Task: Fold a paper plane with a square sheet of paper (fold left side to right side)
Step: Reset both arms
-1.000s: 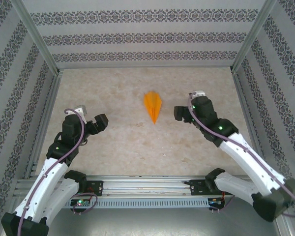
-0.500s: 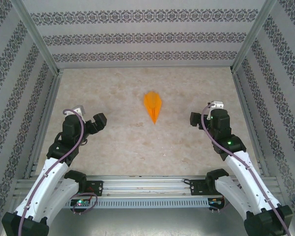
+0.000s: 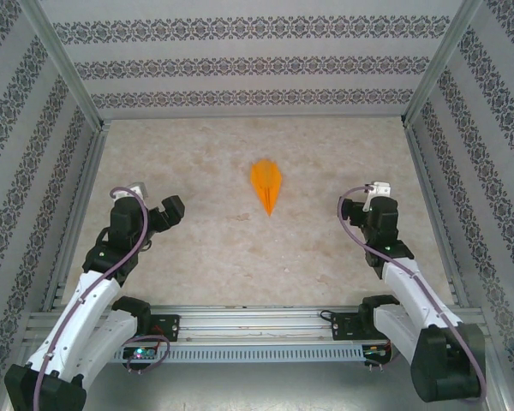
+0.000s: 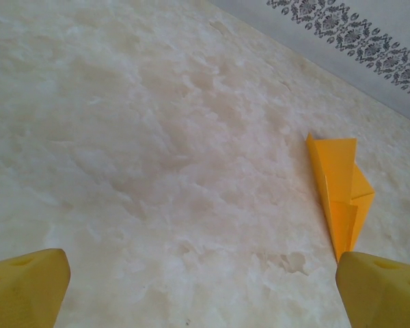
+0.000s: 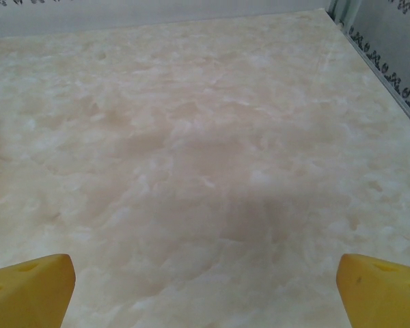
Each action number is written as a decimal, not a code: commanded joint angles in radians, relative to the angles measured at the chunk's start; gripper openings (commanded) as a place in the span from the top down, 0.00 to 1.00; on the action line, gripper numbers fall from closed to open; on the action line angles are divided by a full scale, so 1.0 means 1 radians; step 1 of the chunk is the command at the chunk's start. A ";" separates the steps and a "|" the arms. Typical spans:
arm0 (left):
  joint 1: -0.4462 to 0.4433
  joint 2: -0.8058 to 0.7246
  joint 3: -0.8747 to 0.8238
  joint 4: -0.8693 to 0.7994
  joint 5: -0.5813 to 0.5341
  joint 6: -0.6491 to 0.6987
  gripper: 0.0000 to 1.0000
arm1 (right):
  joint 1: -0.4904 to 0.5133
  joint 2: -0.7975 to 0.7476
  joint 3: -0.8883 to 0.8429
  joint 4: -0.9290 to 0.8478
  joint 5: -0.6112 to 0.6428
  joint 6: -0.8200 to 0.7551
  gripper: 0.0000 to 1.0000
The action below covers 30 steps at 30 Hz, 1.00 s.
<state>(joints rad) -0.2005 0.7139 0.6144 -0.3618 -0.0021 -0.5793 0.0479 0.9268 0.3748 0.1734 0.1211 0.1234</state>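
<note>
Both spread: left end effector [image 4: 203, 290] | right end effector [image 5: 205, 290] | paper plane [image 3: 266, 186] between, apart

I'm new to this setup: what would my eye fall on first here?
The bright orange paper plane lies alone in the middle of the pale marbled table, its tip toward the near edge. The left claw and right claw hang open on either side, apart from it. Patterned walls ring the table.

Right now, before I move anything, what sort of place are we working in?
Most likely an enclosed tabletop robot test cell, not a home: patterned wall panels in an aluminium frame box in a marble-look table, with the paper plane lying on it.
</note>
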 commanded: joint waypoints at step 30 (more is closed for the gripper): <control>0.127 0.256 -0.164 0.473 -0.222 0.459 0.00 | -0.062 0.595 0.007 0.749 -0.173 -0.081 0.02</control>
<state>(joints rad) -0.0956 0.9237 0.4808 -0.0811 -0.2001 -0.2359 -0.0105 1.5257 0.3676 0.8886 -0.0643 0.0269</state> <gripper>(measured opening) 0.998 0.982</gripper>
